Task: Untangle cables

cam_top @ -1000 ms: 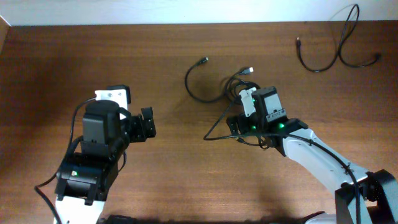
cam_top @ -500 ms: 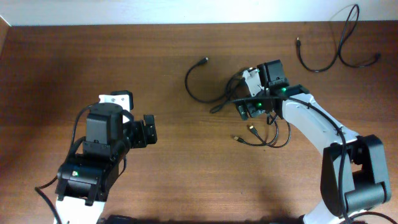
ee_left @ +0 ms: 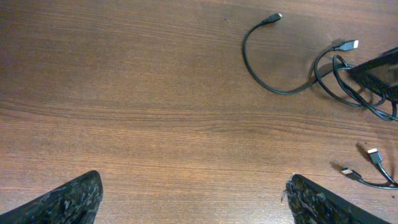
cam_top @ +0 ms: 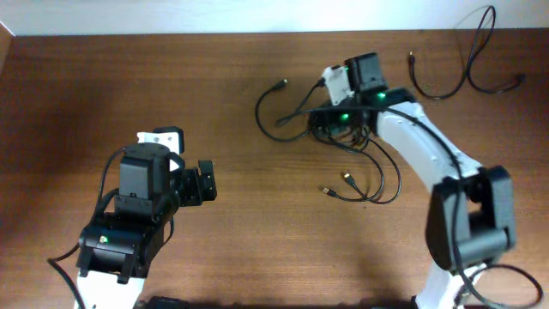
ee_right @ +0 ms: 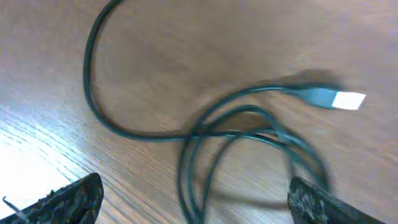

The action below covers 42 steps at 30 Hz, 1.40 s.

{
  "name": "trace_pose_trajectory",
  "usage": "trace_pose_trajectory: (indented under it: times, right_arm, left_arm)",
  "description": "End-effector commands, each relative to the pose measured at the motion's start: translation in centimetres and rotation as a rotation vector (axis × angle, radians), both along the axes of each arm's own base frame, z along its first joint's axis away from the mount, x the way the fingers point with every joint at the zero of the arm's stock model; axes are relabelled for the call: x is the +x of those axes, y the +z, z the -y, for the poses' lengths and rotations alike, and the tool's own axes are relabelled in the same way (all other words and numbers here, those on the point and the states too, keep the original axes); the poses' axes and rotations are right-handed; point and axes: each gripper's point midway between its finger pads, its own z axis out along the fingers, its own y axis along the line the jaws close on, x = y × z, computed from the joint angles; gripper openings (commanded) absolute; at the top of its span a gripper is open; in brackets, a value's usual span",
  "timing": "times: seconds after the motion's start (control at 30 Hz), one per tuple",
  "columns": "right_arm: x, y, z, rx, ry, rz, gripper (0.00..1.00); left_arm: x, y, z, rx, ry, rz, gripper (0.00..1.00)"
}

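Observation:
The tangled cables [cam_top: 296,116] lie at the far middle of the table. One strand curls left to a plug [cam_top: 282,84], and loops with two plug ends [cam_top: 336,184] trail nearer. My right gripper [cam_top: 328,120] hovers over the tangle. In the right wrist view its fingers [ee_right: 193,202] are wide open, with blurred cable strands [ee_right: 199,134] and a silver plug [ee_right: 345,99] on the wood between and beyond them. My left gripper [cam_top: 204,180] is open and empty [ee_left: 193,199], well left of the cables [ee_left: 261,81].
A separate black cable [cam_top: 470,73] lies loose at the far right corner. The table's far edge meets a white wall [cam_top: 257,17]. The right arm [cam_top: 420,154] reaches across the right half of the table.
My right gripper has moved from the table's middle toward the far edge, over the tangle. The loops with two plug ends now lie nearer than it. The left arm has barely moved.

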Motion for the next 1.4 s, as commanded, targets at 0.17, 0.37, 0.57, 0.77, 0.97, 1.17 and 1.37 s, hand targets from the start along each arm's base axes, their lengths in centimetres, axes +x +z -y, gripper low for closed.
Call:
trace_pose_trajectory:
  times: [0.17,0.37,0.57,0.77,0.97,1.17,1.37]
  right_arm:
    - [-0.7,-1.9,-3.8,-0.071,0.054,0.013,0.94]
    - [0.2,-2.1,-1.3,-0.095,-0.001,0.009,0.8]
    - [0.2,-4.1,-1.4,-0.107,0.004,-0.022,0.81]
    - [0.3,-4.2,-1.4,-0.107,0.003,-0.018,0.75]
    - [0.1,-6.3,-1.3,-0.121,0.005,-0.055,0.75]
    - [0.2,-6.3,-1.3,-0.12,0.005,-0.052,0.04]
    - [0.3,-6.0,-1.4,-0.119,0.009,-0.045,0.04]
  left_arm:
    - [-0.2,0.3,0.1,-0.008,-0.002,0.007,0.96]
    - [-0.5,0.0,0.1,0.001,-0.008,-0.008,0.96]
    - [-0.5,0.0,0.1,0.001,-0.007,-0.008,0.97]
    - [-0.5,0.0,0.1,0.001,-0.007,-0.008,0.97]
    - [-0.6,-0.1,0.1,0.002,-0.007,-0.012,0.97]
    - [-0.6,-0.1,0.1,0.002,-0.007,-0.012,0.97]
    - [-0.6,-0.1,0.0,0.003,-0.007,-0.015,0.98]
